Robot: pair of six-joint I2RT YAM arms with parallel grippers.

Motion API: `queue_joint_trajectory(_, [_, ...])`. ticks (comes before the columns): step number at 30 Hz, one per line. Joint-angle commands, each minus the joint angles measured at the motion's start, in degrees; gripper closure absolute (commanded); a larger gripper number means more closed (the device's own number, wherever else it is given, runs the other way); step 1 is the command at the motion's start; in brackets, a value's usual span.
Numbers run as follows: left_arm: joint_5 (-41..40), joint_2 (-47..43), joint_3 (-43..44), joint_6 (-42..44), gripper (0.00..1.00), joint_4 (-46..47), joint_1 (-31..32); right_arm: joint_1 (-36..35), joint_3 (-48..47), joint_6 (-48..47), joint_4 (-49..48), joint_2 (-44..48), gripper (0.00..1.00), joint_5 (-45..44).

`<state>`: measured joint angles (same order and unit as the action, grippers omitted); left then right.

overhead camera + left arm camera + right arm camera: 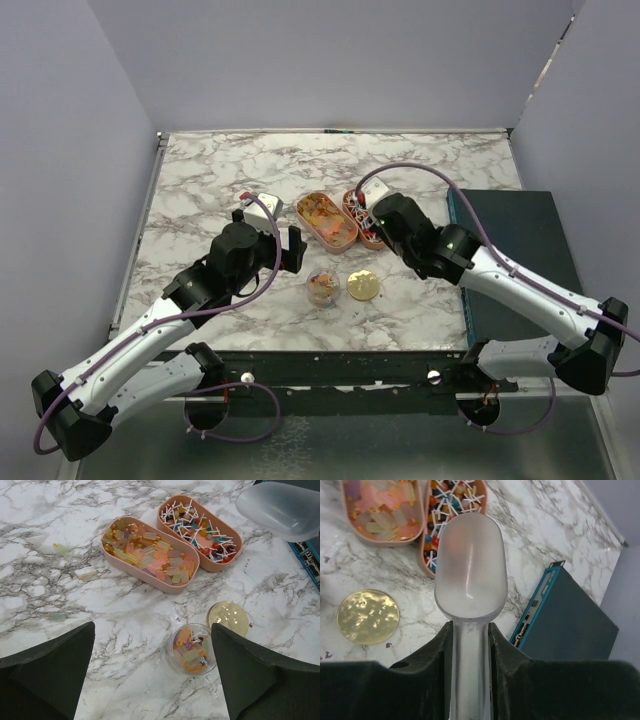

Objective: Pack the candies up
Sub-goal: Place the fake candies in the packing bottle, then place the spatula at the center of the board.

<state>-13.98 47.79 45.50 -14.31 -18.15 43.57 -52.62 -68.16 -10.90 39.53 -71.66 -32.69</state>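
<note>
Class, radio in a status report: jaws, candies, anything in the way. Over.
Left jaws open, empty. Right jaws shut on empty scoop. Candies in both trays, some in jar, lid off. Nothing blocking.

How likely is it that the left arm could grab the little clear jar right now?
Probably yes. The left gripper is open, and the jar stands just ahead of it, close by one finger, with only bare table between.

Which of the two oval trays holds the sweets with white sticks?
The tray nearest the clear scoop, rightmost in the left wrist view. The other tray holds pale yellow, pink and orange pieces without sticks.
</note>
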Motion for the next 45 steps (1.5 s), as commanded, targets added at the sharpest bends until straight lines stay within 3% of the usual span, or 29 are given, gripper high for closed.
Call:
queue_joint_trajectory(1, [-1.71,-0.88,-0.36,-0.16,0.01,-0.36,-0.19,4.37,2.33,10.64,-5.18,0.52,1.0,-4.69])
queue_joint_trajectory(12, [-2.15,-0.87,-0.41,-0.15,0.01,-0.56,-0.23,15.52,11.39,24.39,-13.69,0.4,1.0,1.23])
queue_joint_trajectory(22, [-2.37,-0.99,-0.48,-0.12,0.01,-0.55,-0.18,20.62,15.87,33.56,-17.14,-3.65,0.99,-1.67])
queue_joint_trajectory(43, [-2.51,-0.45,-0.33,0.02,0.01,-0.62,-0.19,31.61,20.22,36.54,-24.44,-14.12,0.99,9.79])
queue_joint_trajectory(45, [-2.51,-0.23,-0.32,0.05,0.01,-0.6,-0.22,32.14,20.49,36.65,-24.62,-14.89,0.95,9.85])
